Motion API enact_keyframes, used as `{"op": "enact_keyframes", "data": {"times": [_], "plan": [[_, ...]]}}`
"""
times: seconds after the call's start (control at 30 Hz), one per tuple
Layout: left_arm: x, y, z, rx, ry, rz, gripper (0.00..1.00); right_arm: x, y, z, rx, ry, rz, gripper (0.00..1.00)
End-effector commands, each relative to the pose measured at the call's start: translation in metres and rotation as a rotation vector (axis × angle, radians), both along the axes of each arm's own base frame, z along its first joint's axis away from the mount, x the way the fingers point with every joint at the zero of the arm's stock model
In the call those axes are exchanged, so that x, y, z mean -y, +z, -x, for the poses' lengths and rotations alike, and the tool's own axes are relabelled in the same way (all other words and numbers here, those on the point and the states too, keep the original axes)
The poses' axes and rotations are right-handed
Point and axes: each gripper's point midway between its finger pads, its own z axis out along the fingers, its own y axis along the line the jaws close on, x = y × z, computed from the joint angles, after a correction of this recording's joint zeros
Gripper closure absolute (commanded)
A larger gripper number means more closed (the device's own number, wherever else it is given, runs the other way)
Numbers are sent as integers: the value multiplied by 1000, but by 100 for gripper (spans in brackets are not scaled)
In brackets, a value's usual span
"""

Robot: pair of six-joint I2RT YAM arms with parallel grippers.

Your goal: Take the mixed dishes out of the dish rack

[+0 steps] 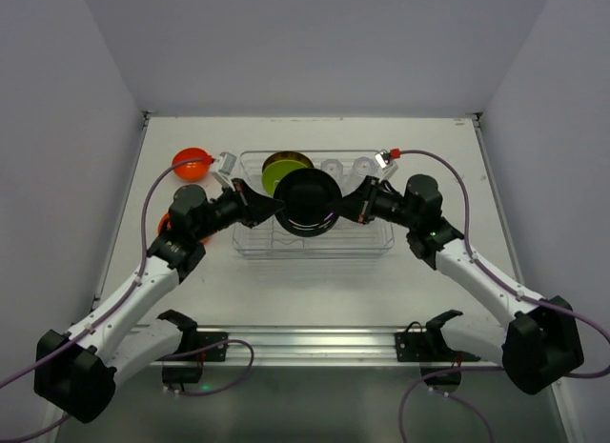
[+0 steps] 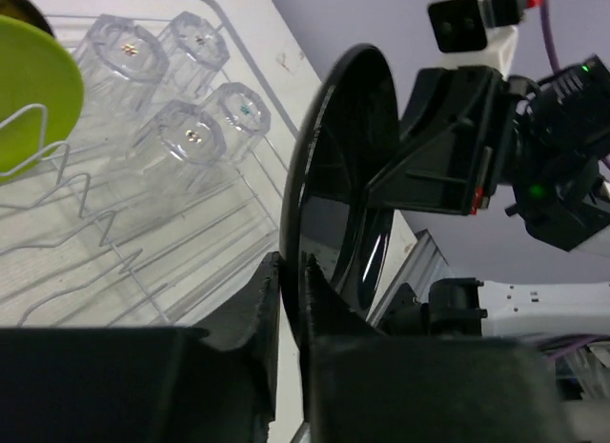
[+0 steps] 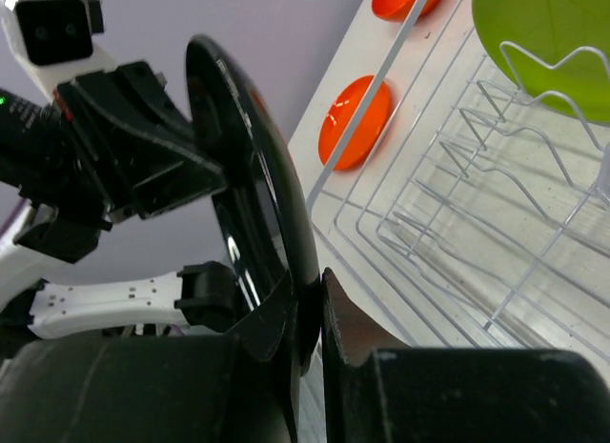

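Gripped upright above the clear, wire-ribbed rectangular dish rack point(image 1: 381, 241): the round glossy black plate point(image 1: 307, 200). Clamped on its left rim by the left pincer point(image 2: 291, 271), closed down to the plate's thickness; clamped on its right rim by the right pincer point(image 3: 313, 291), equally narrow. Probably best: release one side only, keeping the other firm. Lift clear of the ribs, avoid the lime green round plate point(image 3: 543, 33) and small clear cups point(image 2: 191, 138) behind, then lay flat on the white surface point(image 1: 315, 281) near the orange round plate point(image 3: 355, 121).

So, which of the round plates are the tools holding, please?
The glossy black round plate, clamped at opposite edges by the left tool and right tool; the lime green round plate stands in the clear rack.
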Motion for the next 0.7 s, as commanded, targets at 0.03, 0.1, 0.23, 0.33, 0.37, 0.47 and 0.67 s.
{"op": "enact_keyframes", "data": {"times": [0.03,0.1,0.23,0.33,0.37,0.47,0.67], "plan": [[-14,4,-20,-4,143,-36,100,-15,30,1,100,9,-6,100],[-20,6,-22,3,184,-37,100,-16,28,-3,99,0,-4,100],[-43,0,-30,-23,322,-79,100,-24,34,1,137,56,-49,67],[-88,-15,-44,-108,580,-179,100,-23,25,-4,106,30,-25,1],[-110,-18,-46,-139,686,-218,100,-19,21,-10,103,-1,-1,1],[-162,-20,-53,-192,886,-230,100,2,11,-22,120,-105,96,1],[-279,-86,-36,-394,1269,-227,100,36,0,-22,174,-209,181,1]]}}
